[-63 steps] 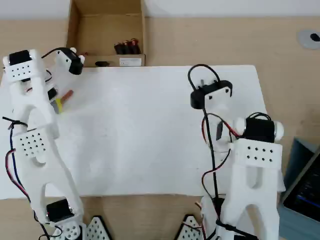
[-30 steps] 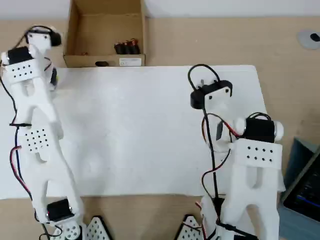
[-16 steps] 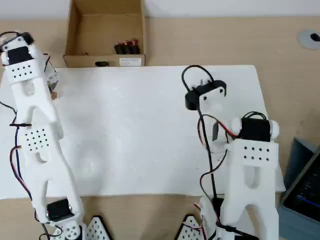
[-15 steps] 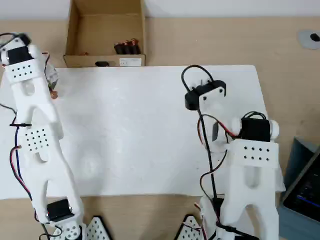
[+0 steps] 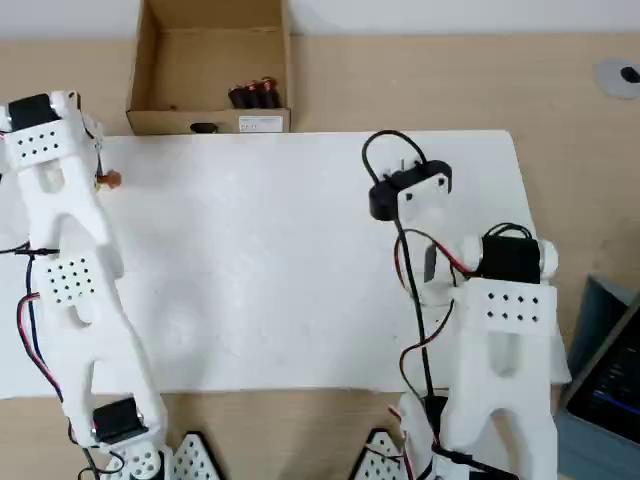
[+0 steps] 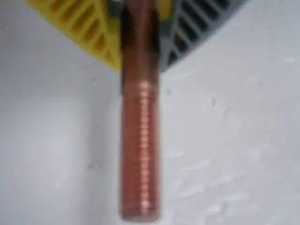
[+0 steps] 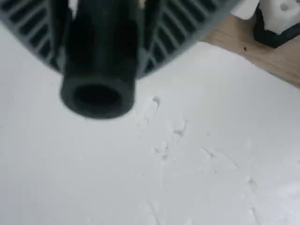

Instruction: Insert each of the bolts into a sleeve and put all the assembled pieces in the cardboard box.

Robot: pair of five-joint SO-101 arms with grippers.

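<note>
A copper bolt (image 6: 139,140) with a threaded end sticks out from between the yellow and grey fingers of my left gripper (image 6: 139,42), which is shut on it. From above, its tip (image 5: 108,179) shows beside the left arm, over the white mat's far left edge. My right gripper (image 7: 101,33) is shut on a black sleeve (image 7: 99,70), its open bore facing outward above the mat. The right arm's head (image 5: 410,190) hangs over the mat's right half. The cardboard box (image 5: 145,70) stands at the back left with several assembled pieces (image 5: 253,94) inside.
The white mat (image 5: 270,260) covers the table's middle. A dark object (image 5: 610,370) sits at the right edge, and a small round fitting (image 5: 620,75) lies at the far right. The other arm's white base (image 7: 281,14) shows beyond the mat in the right wrist view.
The left arm swung to the mat's far left with the bolt, whose tip now shows again beside it. The right arm shifted slightly left.
</note>
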